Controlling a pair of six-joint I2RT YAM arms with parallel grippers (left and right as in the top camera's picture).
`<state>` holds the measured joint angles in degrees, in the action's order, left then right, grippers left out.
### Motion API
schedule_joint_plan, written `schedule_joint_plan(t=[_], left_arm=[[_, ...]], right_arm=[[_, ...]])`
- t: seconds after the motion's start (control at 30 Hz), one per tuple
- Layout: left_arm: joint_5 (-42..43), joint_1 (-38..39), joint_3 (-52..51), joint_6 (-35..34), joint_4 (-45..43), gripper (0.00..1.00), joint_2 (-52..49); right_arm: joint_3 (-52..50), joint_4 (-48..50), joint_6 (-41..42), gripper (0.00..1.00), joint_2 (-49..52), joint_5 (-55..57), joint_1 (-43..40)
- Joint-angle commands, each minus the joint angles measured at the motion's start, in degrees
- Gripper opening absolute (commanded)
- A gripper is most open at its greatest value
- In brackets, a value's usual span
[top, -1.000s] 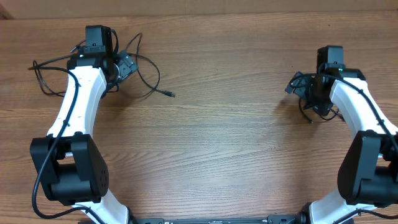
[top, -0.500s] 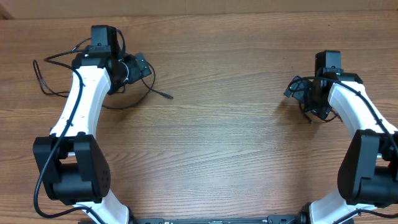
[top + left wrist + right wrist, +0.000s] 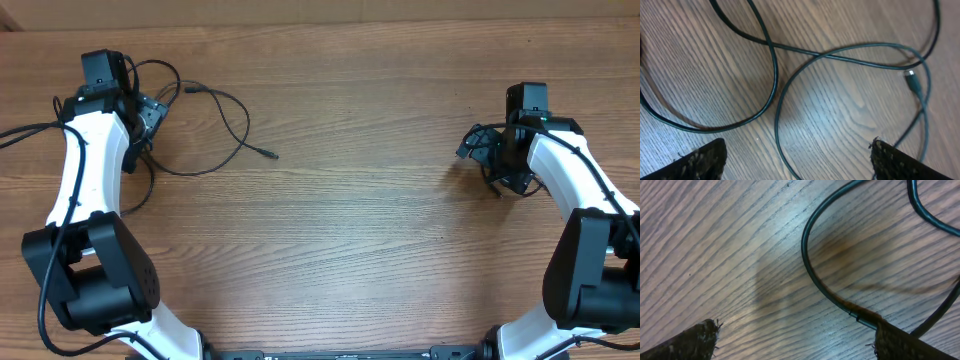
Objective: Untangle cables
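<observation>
Loose cables [image 3: 776, 75] lie in open, crossing loops at the table's [image 3: 350, 240] far-left corner. One strand trails toward the table's middle and ends in a small plug [image 3: 272, 154]. A second plug [image 3: 912, 80] shows in my left wrist view, flat on the wood. A smaller tangled clump of cable [image 3: 478, 138] sits toward the table's right edge, about midway along its depth. In my right wrist view, one curved strand of it [image 3: 810, 265] rests on the table surface and runs up against the right-hand fingertip [image 3: 910, 342]; I cannot tell whether they touch. My left gripper [image 3: 800, 165] hangs over the far-left corner of the table with its fingers spread wide. Strands cross the wood below the gap, but nothing is clamped. My right gripper [image 3: 800, 345] stands low over the table by its right edge, fingers likewise wide apart, and holds nothing.
</observation>
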<state>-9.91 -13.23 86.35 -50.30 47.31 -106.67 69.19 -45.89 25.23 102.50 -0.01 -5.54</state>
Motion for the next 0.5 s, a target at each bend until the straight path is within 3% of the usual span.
schedule_joint_plan(t=[0.0, 0.13, 0.47], left_arm=[[-4.24, 0.37, 0.7, -2.1, -0.02, 0.95, -4.15], [-7.41, -0.98, 0.7, -5.38, -0.66, 0.89, -7.98], [-3.93, -5.9, 0.7, -8.0, -8.61, 0.9, -13.6]], right_arm=[[-0.57, -1.18, 0.07, 1.0, -0.13, -0.09, 0.24], [-0.57, -1.18, 0.07, 1.0, -0.13, -0.09, 0.24], [-0.57, -1.05, 0.07, 1.0, -0.13, -0.09, 0.24]])
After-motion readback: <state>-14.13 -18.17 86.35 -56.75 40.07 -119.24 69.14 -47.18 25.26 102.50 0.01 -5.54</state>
